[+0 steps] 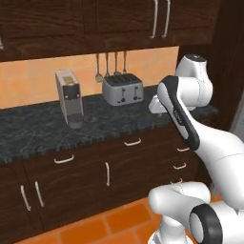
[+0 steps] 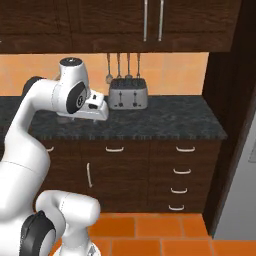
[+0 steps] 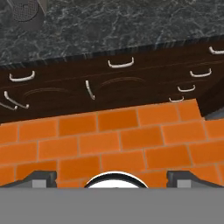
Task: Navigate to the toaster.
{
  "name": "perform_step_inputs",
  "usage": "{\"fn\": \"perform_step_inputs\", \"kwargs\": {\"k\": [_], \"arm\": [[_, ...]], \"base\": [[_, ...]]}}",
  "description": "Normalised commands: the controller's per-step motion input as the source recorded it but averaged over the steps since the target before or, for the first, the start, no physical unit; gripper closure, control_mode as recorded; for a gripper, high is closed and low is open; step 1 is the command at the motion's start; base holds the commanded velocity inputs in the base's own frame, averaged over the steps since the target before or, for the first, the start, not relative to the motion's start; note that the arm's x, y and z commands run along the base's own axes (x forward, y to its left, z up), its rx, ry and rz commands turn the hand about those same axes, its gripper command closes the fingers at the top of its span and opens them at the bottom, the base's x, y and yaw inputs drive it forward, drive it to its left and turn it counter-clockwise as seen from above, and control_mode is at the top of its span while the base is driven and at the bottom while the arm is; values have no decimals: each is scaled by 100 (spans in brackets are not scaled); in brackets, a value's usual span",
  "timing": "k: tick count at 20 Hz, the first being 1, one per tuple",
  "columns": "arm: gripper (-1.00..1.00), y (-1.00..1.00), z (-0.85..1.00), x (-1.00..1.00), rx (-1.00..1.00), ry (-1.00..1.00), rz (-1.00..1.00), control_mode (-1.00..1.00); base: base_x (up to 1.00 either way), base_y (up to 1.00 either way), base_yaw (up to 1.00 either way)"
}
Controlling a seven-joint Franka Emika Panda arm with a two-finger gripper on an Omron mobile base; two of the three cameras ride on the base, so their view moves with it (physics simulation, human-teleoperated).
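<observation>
Toaster (image 1: pixel 123 89) against backsplash, seemingly unlabelled.

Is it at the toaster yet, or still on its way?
Nearly there, it seems. The toaster stands at the back of the dark counter, almost straight ahead of the robot. A strip of orange floor separates the base from the cabinets, so a short approach may remain. The gripper is open and empty.

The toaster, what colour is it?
Silver-grey metal with dark slots; the toaster shows best in the right base view.
</observation>
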Motion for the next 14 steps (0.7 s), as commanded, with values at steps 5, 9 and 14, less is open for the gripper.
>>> {"fn": "perform_step_inputs", "kwargs": {"k": [5, 9, 14], "arm": [[-100, 0, 0, 0, 0, 0, 0, 100], [-100, 0, 0, 0, 0, 0, 0, 100], [-100, 0, 0, 0, 0, 0, 0, 100]], "base": [[100, -31, 26], [100, -54, 26], [100, -44, 24]]}}
